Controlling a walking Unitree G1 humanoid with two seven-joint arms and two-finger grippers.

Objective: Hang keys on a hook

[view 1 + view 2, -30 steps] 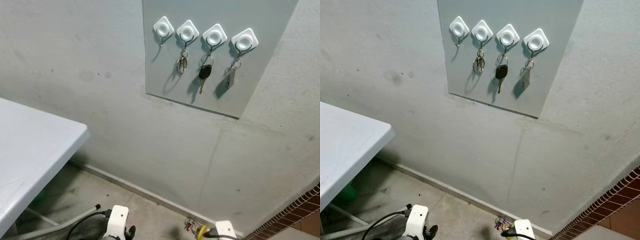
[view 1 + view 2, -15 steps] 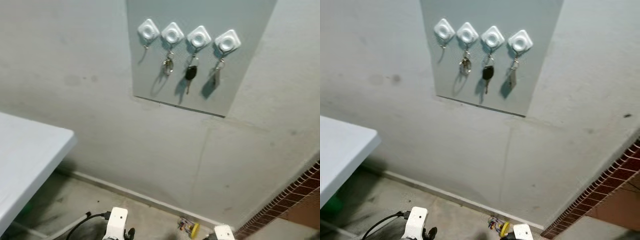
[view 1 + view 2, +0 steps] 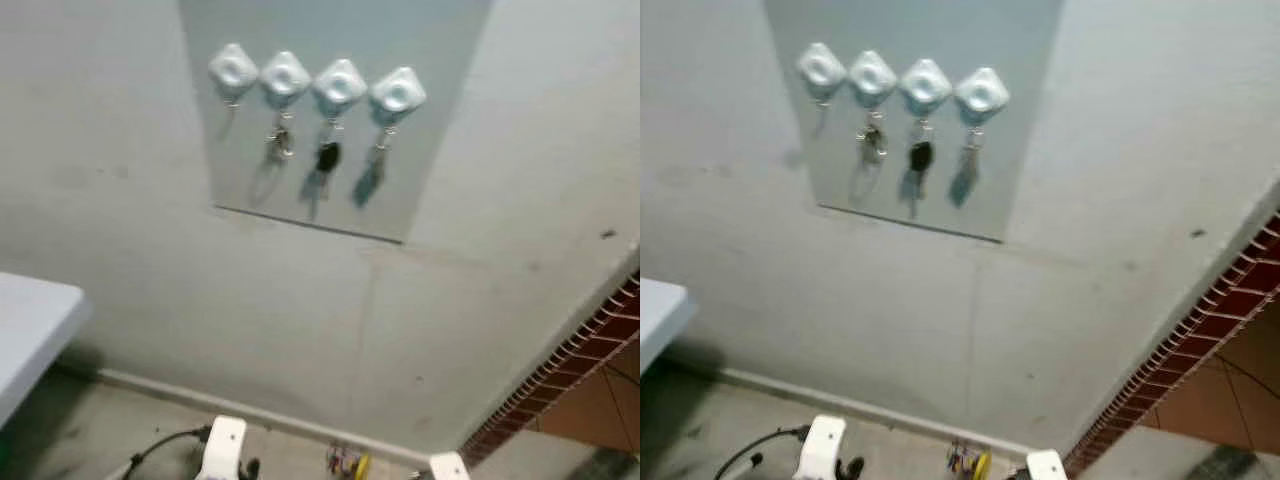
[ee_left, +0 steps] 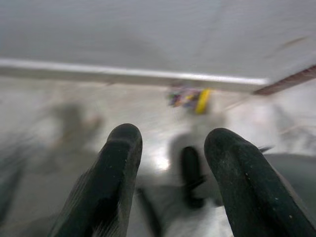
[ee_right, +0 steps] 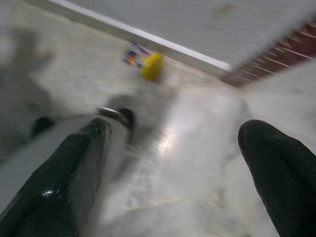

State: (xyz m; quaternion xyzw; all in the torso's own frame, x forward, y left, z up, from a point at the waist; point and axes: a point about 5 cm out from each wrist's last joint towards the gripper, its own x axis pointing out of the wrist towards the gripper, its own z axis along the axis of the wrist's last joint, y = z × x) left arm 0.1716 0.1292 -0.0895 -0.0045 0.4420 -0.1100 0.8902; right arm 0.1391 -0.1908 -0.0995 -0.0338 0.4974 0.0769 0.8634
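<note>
1. Keys: a small bunch with a yellow tag lies on the floor at the foot of the far wall, just in front of the skirting. It sits between the two arms, lower than both grippers and farther out toward the wall. Its long axis cannot be judged through the blur.

2. Left gripper: fingers parted, nothing between them, hanging low over the floor.

3. Right gripper: fingers spread wide, also empty. In the head views the bunch appears somewhat closer to the right arm's wrist housing than to the left arm's housing, so the right arm is judged the nearer for a pick-up.

4. Target: a grey panel high on the far wall carries four white hooks. The leftmost hook is bare; the other three each hold keys.

5. View comparison: the head views give the hooks and the height gap between floor and panel. The wrist views give the bunch itself, with multicoloured parts beside the yellow tag, ahead of each gripper's fingertips.
</note>
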